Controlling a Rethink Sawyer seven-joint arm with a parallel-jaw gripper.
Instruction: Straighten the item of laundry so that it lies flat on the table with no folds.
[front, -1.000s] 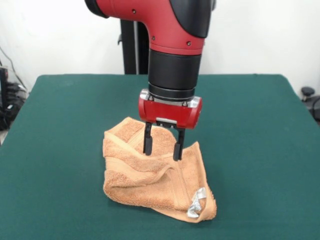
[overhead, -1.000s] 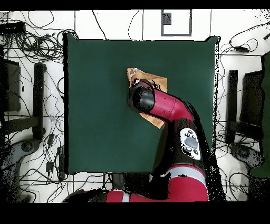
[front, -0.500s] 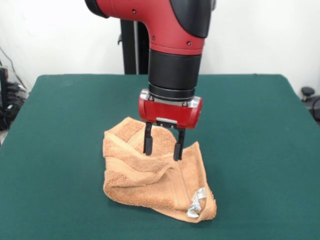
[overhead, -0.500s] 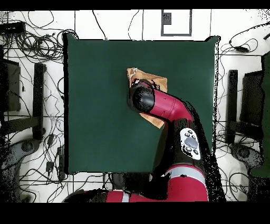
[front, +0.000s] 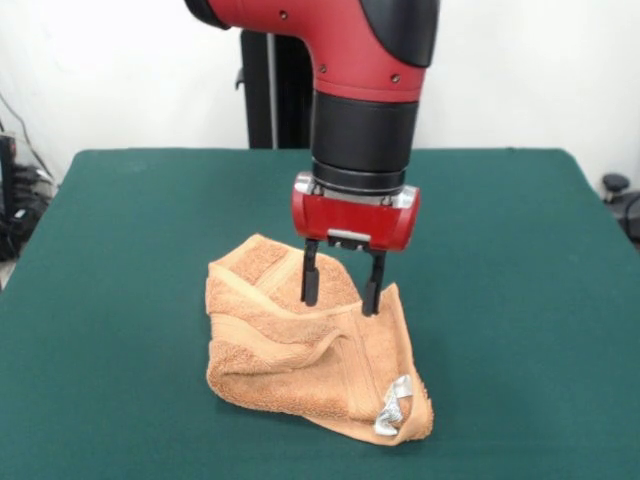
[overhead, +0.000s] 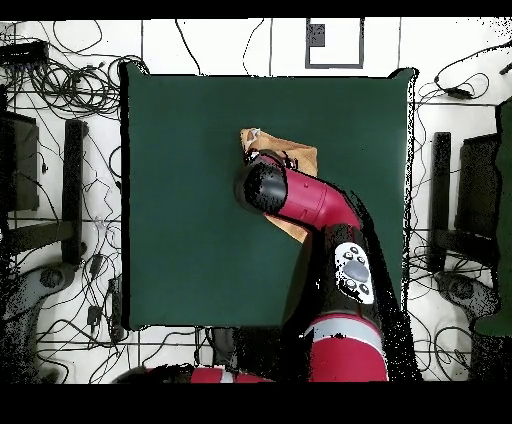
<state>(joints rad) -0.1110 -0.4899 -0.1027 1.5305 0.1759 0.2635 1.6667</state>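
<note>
The orange-tan towel (front: 310, 350) lies crumpled and folded over itself near the middle of the green table (front: 520, 300), its small silvery label (front: 392, 408) at the corner nearest the front camera. The gripper (front: 341, 294) hangs over the towel's nearer part, fingers spread apart and empty, their tips well above the cloth. From overhead, the red arm (overhead: 300, 200) covers most of the towel.
</note>
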